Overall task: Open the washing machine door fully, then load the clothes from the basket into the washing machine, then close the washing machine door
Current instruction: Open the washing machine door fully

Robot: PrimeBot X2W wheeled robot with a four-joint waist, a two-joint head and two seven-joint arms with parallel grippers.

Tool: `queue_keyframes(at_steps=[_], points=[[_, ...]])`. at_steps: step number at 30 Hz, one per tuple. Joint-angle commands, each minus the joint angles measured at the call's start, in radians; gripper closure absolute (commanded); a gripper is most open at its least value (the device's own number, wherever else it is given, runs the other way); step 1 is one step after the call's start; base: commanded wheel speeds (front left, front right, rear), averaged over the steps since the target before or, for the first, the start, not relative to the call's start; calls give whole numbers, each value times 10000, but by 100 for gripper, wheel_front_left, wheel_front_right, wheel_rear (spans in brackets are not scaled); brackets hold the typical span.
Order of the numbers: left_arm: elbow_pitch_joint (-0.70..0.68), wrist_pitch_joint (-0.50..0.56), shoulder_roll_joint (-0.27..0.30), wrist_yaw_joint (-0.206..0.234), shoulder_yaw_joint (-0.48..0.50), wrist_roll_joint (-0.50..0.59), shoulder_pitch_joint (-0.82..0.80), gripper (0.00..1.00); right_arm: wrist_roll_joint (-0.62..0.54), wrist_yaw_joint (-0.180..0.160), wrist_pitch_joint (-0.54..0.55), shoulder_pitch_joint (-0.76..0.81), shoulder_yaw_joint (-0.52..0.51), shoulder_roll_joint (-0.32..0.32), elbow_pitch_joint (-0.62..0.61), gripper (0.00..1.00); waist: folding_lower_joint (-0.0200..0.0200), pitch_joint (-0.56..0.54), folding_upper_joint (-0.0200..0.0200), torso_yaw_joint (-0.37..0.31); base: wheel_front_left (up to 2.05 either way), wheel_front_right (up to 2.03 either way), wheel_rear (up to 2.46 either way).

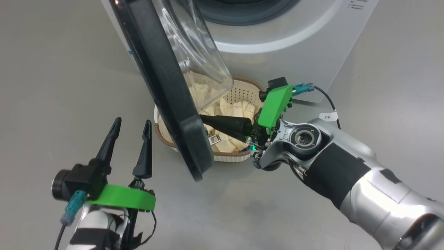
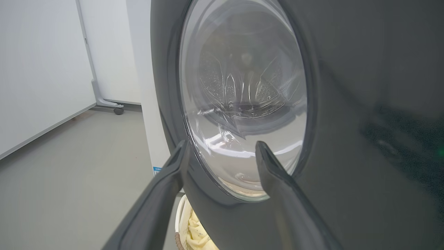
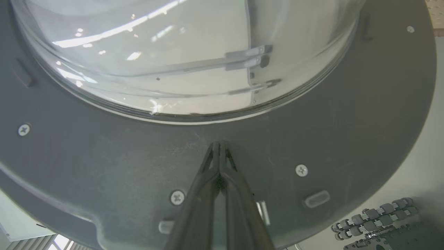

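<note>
The washing machine [image 1: 277,52] has its door [image 1: 163,86] partly open over the basket [image 1: 242,90] of clothes [image 1: 236,107], with the right gripper [image 1: 203,119] closed and empty, apparently touching the door's inner face, and the left gripper [image 1: 133,121] spread wide and empty outside it.

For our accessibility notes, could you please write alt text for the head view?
The right gripper, shut, rests its fingertips against the inner face of the partly open washing machine door, above the basket of pale yellow clothes. The left gripper hovers open at the door's outer side.
</note>
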Motion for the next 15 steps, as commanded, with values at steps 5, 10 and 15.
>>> queue_keyframes(at_steps=[5,10,15], points=[[-282,-67,157,6,396,-52,-258,0,311,-27,-450,-494,141,201,-351,100,1,-31,0,-148,0,0,0],[-276,-67,233,6,544,-21,-170,0,270,-27,-838,-422,-25,-212,-561,100,1,-160,0,-453,0,0,0],[-282,-67,356,6,697,-6,-37,0,99,-27,-1408,-86,-369,-874,-1063,100,1,-401,0,-909,0,0,0]])
